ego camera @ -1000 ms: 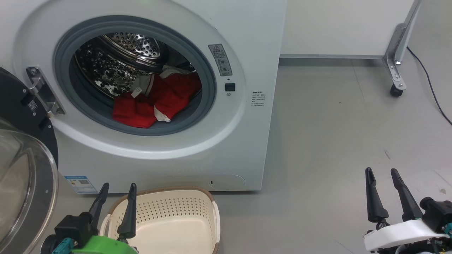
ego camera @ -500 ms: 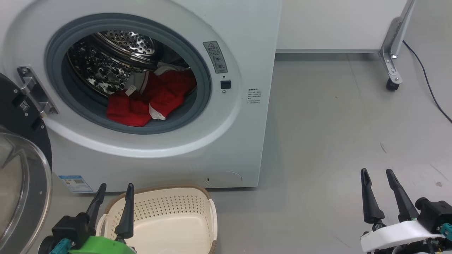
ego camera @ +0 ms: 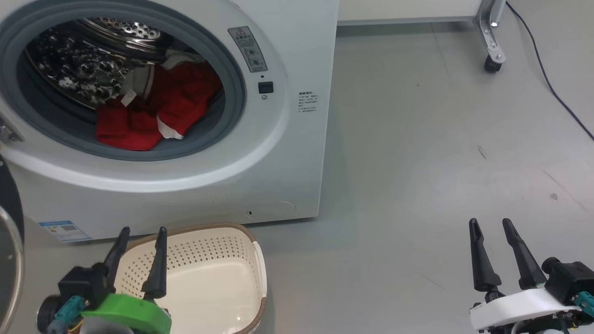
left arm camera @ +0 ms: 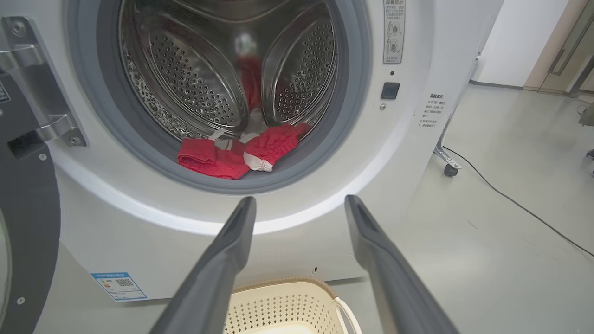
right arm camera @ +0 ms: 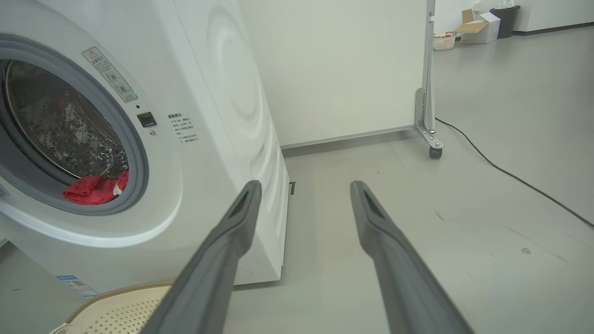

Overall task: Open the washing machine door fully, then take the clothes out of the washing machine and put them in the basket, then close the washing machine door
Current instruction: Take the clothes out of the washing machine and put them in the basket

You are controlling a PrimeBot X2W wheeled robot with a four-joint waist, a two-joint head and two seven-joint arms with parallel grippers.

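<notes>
Lying inside the washing machine (ego camera: 301, 162), the clothes (ego camera: 139, 120) sit untouched; left gripper (ego camera: 143, 230) hovers over the basket (ego camera: 253, 241), jaws apart; right gripper (ego camera: 490, 222) likewise spread wide, empty.

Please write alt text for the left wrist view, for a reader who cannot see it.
Red clothes lie just inside the open washing machine. The open left gripper points toward them, above a cream basket.

Shiny steel drum (ego camera: 69, 79) (perforated), plastic basket (ego camera: 211, 253)
</notes>
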